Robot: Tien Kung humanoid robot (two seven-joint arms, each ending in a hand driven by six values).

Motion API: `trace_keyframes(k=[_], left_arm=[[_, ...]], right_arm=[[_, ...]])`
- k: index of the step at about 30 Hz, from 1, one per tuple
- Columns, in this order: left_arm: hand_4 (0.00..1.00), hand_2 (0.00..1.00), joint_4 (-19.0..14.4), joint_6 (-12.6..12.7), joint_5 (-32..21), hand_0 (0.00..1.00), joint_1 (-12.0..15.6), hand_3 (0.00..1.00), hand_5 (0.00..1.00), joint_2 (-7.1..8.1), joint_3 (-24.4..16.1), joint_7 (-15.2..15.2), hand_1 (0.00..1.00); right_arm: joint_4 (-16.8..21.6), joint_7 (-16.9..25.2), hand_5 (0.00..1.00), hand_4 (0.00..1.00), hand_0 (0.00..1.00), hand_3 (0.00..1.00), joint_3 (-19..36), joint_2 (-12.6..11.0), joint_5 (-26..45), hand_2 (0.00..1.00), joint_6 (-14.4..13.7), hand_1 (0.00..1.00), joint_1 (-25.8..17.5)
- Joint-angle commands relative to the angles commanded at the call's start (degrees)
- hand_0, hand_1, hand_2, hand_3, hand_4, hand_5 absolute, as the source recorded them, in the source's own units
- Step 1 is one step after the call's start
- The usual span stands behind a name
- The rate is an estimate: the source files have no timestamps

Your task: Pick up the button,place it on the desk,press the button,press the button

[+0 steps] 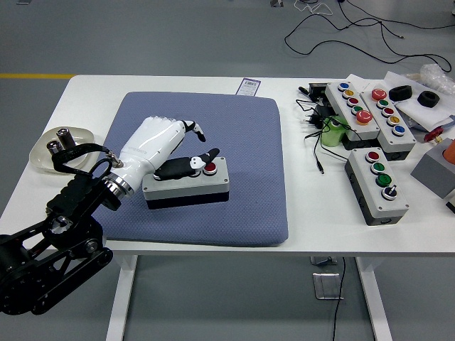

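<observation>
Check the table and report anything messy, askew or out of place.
Black cables lie tangled beside the button boxes at far right, around a green object. The button box on the blue mat sits slightly skewed under the left hand.
</observation>
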Motion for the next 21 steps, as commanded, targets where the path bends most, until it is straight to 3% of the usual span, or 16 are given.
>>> trace_keyframes(k=[4, 13, 21], left_arm=[[0.697, 0.002, 0.8, -2.86, 0.29, 0.002, -0.08, 0.611, 0.998, 0.01, 1.01, 0.75, 0.002], [0.696, 0.002, 2.29, -2.78, 0.43, 0.002, 0.11, 0.618, 0.99, 0.11, 1.01, 0.99, 0.002], [0.69, 0.002, 1.65, -3.29, 1.12, 0.002, 0.53, 0.612, 0.979, 0.74, 0.04, 1.34, 0.002]], right_arm=[[0.0, 0.02, 0.173, 0.31, 0.673, 0.624, 0.03, 0.0, -0.16, 0.674, 0.02, 0.658, -0.08], [0.0, 0.05, 0.173, 0.31, 0.673, 0.624, 0.06, 0.06, -0.17, 0.674, -0.02, 0.658, -0.12], [0.0, 0.09, 0.173, 0.31, 0.673, 0.624, 0.02, 0.04, -0.02, 0.674, -0.05, 0.658, 0.04]])
